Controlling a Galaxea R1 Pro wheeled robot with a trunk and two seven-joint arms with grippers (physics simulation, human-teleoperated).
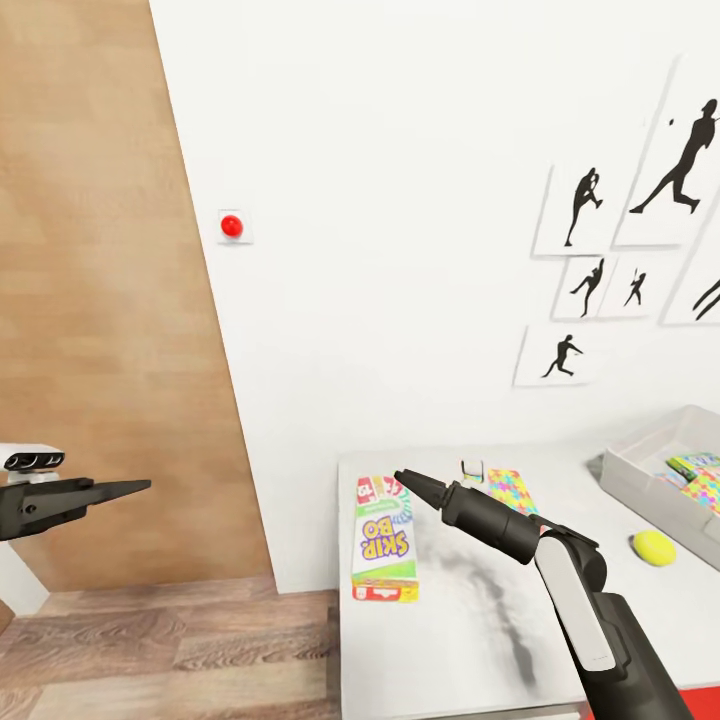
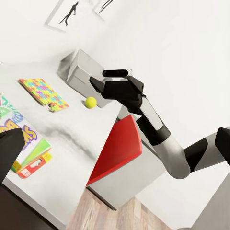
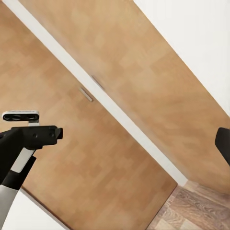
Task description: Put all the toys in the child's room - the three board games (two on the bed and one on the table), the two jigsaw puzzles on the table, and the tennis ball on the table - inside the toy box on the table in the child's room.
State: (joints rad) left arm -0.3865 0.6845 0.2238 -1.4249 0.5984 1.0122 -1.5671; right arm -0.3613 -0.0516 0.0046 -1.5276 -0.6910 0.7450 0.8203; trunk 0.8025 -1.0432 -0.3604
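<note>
Your right gripper [image 1: 403,478] has its fingers pressed together on nothing, tip poised over the top of the SKIP BO board game [image 1: 385,538], which lies flat near the table [image 1: 470,640] edge. Your left gripper [image 1: 135,487] hangs open and empty beside the table. One jigsaw puzzle [image 1: 512,490] and the tennis ball [image 1: 654,547] wait near the toy box [image 1: 640,475], already holding something colourful.

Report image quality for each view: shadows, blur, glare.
Head view: even flat light, no glare; a smudgy dark shadow on the table under the right arm; the SKIP BO box reads sharply. Left wrist view: tilted, the same shadow, a dark finger blurred at the edge. Right wrist view: tilted, soft wood grain, no shadows.
</note>
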